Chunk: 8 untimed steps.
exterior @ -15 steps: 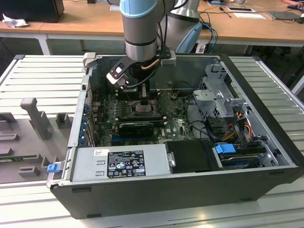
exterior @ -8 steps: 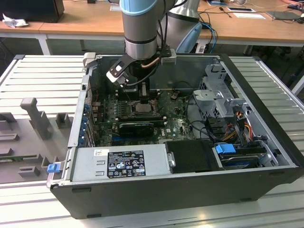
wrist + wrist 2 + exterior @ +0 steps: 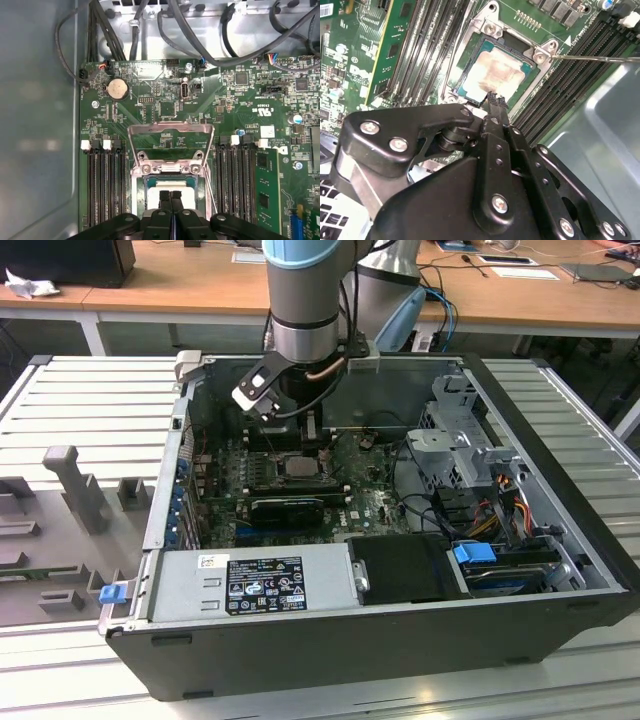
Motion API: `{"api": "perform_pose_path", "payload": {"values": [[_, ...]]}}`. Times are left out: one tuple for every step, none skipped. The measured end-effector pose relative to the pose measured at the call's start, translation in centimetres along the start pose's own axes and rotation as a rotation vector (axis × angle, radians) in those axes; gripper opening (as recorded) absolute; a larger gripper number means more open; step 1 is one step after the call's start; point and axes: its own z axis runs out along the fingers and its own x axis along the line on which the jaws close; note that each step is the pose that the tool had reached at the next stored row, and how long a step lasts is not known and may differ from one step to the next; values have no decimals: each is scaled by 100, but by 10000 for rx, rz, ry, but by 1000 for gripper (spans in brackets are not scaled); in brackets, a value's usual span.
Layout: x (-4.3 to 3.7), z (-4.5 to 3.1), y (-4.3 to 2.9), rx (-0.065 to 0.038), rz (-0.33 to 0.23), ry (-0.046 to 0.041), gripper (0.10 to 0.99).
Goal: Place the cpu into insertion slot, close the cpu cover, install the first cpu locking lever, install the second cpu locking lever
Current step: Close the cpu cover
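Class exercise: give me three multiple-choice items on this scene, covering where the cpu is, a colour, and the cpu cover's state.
1. Where is the cpu? A. in the insertion slot B. lifted in mid-air C. outside the computer
2. What colour is the motherboard? A. red B. green C. white
3. The cpu cover is: A. shut over the chip B. swung open C. taken away
Key: 1 A, it lies flat in the slot under the gripper; 2 B, green shows all over it; 3 B, its frame stands swung back, with the motherboard visible through the window.
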Motion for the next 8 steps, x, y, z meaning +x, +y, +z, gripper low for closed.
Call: {"api": "perform_pose_path", "payload": {"values": [[1, -21, 2, 0, 0, 0, 106], [1, -33, 3, 0, 0, 0, 106], [2, -53, 5, 0, 0, 0, 106], [3, -73, 7, 0, -1, 0, 106], [4, -84, 8, 0, 0, 0, 106], [3, -84, 12, 6, 0, 6, 106], [0, -85, 20, 27, 3, 8, 106], [-4, -84, 34, 56, 8, 21, 106]]}}
